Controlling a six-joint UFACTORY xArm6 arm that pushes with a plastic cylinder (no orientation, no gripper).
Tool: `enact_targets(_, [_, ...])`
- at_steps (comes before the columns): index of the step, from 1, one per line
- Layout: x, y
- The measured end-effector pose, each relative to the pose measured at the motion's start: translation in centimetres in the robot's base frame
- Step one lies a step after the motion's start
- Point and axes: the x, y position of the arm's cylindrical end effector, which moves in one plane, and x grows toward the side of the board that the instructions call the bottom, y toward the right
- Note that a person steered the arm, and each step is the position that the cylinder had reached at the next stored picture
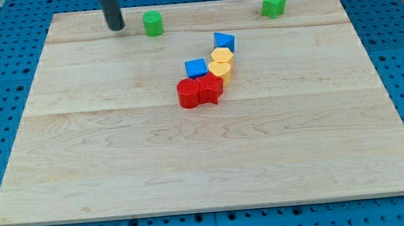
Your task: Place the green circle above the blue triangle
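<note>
The green circle stands near the view's top, left of centre, on the wooden board. My tip rests on the board just left of the green circle, a small gap apart. The blue triangle lies right of the green circle and a little lower, at the top end of a cluster of blocks.
A green star sits at the view's top right. The cluster below the blue triangle holds a yellow block, a yellow heart, a blue cube, a red circle and a red star-like block.
</note>
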Motion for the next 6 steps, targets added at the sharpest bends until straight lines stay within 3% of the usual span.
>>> enact_targets(2, [-1.1, 9.8])
enact_targets(3, [-1.1, 10.6])
enact_targets(4, [-0.8, 5.0])
enact_targets(5, [1.4, 3.9])
enact_targets(6, [3.4, 5.7])
